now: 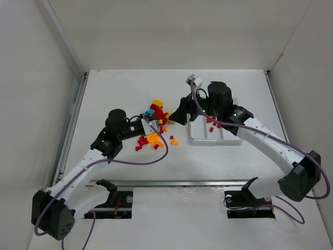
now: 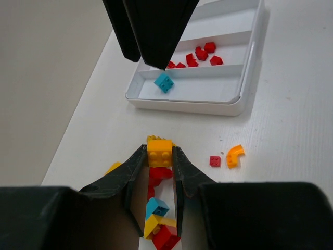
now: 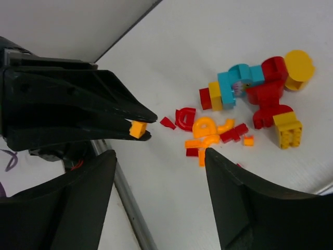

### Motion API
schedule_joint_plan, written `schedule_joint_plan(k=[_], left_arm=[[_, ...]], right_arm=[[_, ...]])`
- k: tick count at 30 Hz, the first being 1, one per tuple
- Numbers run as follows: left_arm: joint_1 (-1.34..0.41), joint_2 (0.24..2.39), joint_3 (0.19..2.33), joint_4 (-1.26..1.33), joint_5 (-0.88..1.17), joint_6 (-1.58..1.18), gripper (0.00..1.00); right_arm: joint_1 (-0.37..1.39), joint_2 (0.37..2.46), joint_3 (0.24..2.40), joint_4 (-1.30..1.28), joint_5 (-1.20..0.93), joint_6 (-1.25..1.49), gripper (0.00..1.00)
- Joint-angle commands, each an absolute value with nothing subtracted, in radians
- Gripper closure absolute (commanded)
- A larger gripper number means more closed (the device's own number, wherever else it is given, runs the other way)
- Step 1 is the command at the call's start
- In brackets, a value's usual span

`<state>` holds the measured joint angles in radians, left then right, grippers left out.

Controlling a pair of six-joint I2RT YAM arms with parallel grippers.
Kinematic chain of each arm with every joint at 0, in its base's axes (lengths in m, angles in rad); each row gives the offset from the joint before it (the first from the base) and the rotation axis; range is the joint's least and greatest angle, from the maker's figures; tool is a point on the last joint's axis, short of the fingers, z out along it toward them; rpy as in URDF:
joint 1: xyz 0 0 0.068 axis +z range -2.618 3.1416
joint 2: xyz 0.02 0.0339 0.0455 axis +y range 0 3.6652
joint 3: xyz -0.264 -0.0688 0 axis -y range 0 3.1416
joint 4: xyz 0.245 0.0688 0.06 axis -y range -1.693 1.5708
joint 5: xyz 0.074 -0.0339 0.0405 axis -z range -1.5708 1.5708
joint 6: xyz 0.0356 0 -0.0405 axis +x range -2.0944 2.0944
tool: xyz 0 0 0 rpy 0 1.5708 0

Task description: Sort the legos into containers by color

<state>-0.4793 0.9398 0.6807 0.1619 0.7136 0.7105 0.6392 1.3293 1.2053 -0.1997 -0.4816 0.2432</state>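
Observation:
My left gripper (image 2: 159, 156) is shut on an orange-yellow brick (image 2: 159, 152), held above the loose legos (image 1: 153, 127) in the middle of the table. The right wrist view shows that same brick (image 3: 138, 128) pinched at the left gripper's tips. Red, teal and yellow legos (image 3: 244, 104) lie scattered beyond. My right gripper (image 3: 161, 172) is open and holds nothing. It hangs just left of the white tray (image 1: 200, 139). In the tray (image 2: 182, 104), a teal brick (image 2: 164, 82) lies in the nearest compartment and several red bricks (image 2: 200, 54) in the middle one.
A small red brick (image 2: 215, 161) and an orange curved piece (image 2: 234, 155) lie apart, left of the tray. White walls enclose the table, and a metal rail (image 1: 166, 183) runs along its near edge.

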Motion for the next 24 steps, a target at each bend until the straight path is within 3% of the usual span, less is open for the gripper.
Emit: schedule_joint_plan(k=[1, 6, 13, 24], left_arm=[[-0.492, 0.937, 0.675, 0.262, 0.658, 0.666, 1.0], [-0.502, 0.937, 0.675, 0.288, 0.627, 0.643, 1.0], [-0.502, 0.937, 0.675, 0.288, 0.618, 0.634, 1.0], [-0.502, 0.937, 0.666, 0.288, 0.618, 0.634, 1.0]], right_arm=[[0.661, 1.377, 1.288, -0.11, -0.538, 0.304, 0.28], [0.67, 1.42, 1.316, -0.11, -0.588, 0.333, 0.43], [0.698, 1.483, 1.341, -0.101, -0.595, 0.364, 0.39], [0.716, 1.528, 1.371, -0.081, -0.583, 0.364, 0.42]])
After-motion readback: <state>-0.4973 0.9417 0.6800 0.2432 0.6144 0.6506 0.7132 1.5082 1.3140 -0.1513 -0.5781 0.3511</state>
